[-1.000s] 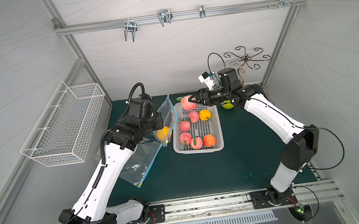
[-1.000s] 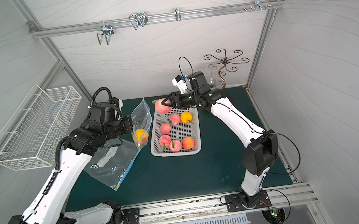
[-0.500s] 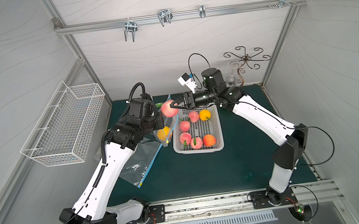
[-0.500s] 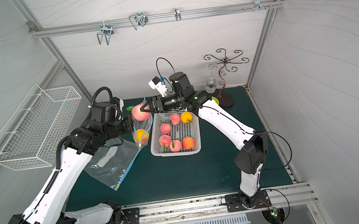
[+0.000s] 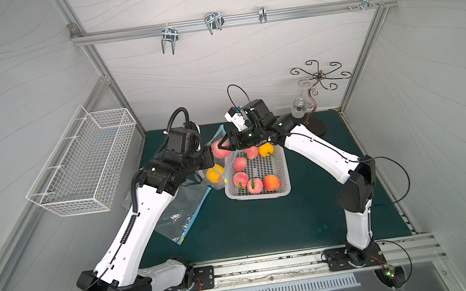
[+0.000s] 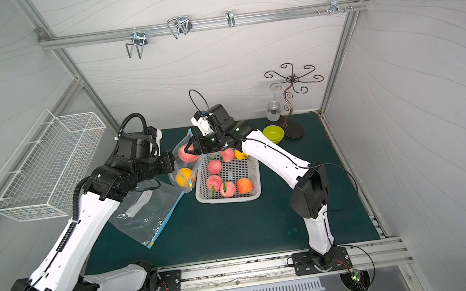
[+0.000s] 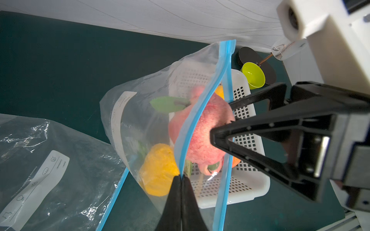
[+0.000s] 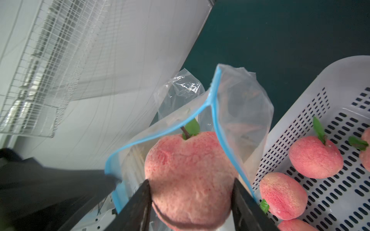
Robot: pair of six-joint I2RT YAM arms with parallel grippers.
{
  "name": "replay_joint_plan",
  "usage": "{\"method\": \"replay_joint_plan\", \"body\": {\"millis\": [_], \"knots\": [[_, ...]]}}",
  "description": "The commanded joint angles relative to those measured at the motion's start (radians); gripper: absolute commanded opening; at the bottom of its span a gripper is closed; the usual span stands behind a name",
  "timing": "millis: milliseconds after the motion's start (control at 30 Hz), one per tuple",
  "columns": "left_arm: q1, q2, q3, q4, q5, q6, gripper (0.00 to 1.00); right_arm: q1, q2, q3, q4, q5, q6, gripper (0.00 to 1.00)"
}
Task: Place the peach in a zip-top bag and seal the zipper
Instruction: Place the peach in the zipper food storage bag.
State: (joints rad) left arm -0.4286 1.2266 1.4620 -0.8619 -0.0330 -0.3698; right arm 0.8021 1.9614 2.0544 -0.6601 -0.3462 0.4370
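Peach [image 8: 188, 180] fills my right gripper [image 8: 191, 183]: the two black fingers [image 8: 138, 208] stand apart and press on its opposite flanks, with the stem and green leaf pointing away from my wrist. I hold it in the mouth of the zip-top bag [image 7: 140, 124], between the two blue zipper strips [image 7: 192, 128]. In the left wrist view one strip crosses in front of the fruit and the other runs along its far side. How far the peach sits past the rim I cannot tell.

My left gripper [image 7: 181, 179] is pinched tight on the near strip, fingertips together with only the plastic between them. It holds the bag up off the green mat [image 5: 265, 223], with the opening turned toward my right arm. Low in the bag lies an orange fruit [image 7: 158, 172], below the peach.

Just beside the bag stands the white basket [image 5: 286, 173], with more peaches [image 8: 315, 158] in it. A second clear bag [image 5: 180, 216] lies flat on the mat under my left arm. In a top view a green bowl [image 6: 273, 134] sits to the right of the basket, near a dark metal stand [image 6: 294, 129].
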Motion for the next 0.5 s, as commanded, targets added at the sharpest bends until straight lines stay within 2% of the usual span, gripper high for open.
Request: {"method": "replay_joint_plan", "body": {"millis": [0,167,233,467], "knots": [[-0.002,0.0,0.035,0.049,0.031,-0.002,0.0,0.038,0.036,0.077,-0.125,0.187,-0.068,0.56],[-0.002,-0.001,0.035,0.057,0.05,-0.007,0.0,0.069,0.075,0.146,-0.185,0.355,-0.081,0.58],[-0.002,-0.005,0.035,0.06,0.044,-0.012,0.0,0.075,0.101,0.187,-0.216,0.397,-0.088,0.64],[0.005,-0.004,0.051,0.052,-0.061,-0.028,0.0,0.077,0.134,0.296,-0.252,0.391,-0.129,0.75]]}}
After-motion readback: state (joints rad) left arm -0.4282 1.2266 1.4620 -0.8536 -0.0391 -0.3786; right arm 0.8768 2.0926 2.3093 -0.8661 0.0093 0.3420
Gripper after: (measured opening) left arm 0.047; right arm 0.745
